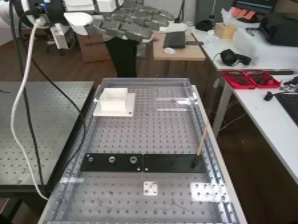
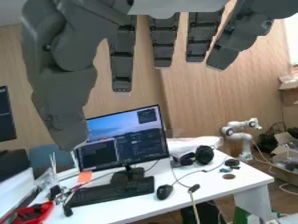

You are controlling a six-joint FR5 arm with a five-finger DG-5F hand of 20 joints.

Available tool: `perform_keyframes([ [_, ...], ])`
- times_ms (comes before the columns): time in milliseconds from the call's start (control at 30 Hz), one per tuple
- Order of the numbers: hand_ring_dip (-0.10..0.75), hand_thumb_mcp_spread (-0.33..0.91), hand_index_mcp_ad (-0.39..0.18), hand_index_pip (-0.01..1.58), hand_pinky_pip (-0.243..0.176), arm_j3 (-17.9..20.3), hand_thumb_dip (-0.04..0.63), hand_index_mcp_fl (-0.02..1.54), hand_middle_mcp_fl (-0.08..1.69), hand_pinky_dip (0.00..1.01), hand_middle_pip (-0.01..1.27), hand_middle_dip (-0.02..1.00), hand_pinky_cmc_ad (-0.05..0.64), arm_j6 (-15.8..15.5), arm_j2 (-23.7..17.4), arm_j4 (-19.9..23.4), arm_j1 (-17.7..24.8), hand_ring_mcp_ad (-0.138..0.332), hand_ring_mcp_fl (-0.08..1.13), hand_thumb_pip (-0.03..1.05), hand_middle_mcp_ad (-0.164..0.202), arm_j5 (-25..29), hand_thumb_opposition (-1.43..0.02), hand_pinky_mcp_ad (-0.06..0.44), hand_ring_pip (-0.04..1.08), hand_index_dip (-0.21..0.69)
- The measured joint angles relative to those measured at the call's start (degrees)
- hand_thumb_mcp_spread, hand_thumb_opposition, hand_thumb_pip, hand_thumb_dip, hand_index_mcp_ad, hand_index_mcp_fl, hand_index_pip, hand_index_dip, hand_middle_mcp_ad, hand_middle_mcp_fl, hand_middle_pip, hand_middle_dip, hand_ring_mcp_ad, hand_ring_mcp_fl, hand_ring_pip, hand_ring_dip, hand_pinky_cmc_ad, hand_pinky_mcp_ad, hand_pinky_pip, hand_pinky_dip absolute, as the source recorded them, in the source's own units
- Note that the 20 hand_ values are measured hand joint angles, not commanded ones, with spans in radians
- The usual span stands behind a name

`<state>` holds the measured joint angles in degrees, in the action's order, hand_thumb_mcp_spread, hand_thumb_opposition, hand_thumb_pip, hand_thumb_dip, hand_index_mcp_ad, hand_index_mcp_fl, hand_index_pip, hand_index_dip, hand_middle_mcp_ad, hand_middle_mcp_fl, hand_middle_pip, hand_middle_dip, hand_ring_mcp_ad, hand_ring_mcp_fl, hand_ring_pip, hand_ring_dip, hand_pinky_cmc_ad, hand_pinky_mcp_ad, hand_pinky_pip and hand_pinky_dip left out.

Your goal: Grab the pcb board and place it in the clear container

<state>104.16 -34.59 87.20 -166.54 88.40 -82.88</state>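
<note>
Dark-grey robot hand (image 1: 130, 25) is hanging high, fingers spread, empty; you're well clear of white block (image 1: 114, 98) on bench (image 1: 133, 135).

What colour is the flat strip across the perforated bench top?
The strip is black, seen best in the high view.

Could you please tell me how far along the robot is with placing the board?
It looks not yet started, though I can't tell which piece is the board or the clear container. Nothing is in hand: the robot hand is raised with straight fingers, empty. A small pale plate with holes, possibly the board, lies on the bench. Grabbing and placing it seem left.
</note>
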Motion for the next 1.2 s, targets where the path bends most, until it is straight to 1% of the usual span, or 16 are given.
perform_keyframes([
  [633,0.086,0.51,-0.140,0.20,-0.061,0.15,0.220,0.34,0.02,0.26,0.13,0.17,0.340,0.22,0.04,-0.16,0.00,0.148,0.00,0.35,0.082,-0.02,-0.74,0.145,0.09,0.305],
  [1067,0.087,0.52,-0.140,0.20,-0.061,0.32,0.223,0.34,0.02,0.26,0.13,0.17,0.342,0.69,0.13,0.01,0.10,0.148,0.00,0.35,0.079,-0.17,-0.73,0.145,0.09,0.316],
  [1200,0.086,0.52,-0.140,0.20,-0.061,0.67,0.223,0.34,0.02,0.26,0.13,0.17,0.342,1.03,0.17,0.42,0.07,0.148,0.00,0.35,0.079,0.03,-0.73,0.152,0.09,0.316],
])
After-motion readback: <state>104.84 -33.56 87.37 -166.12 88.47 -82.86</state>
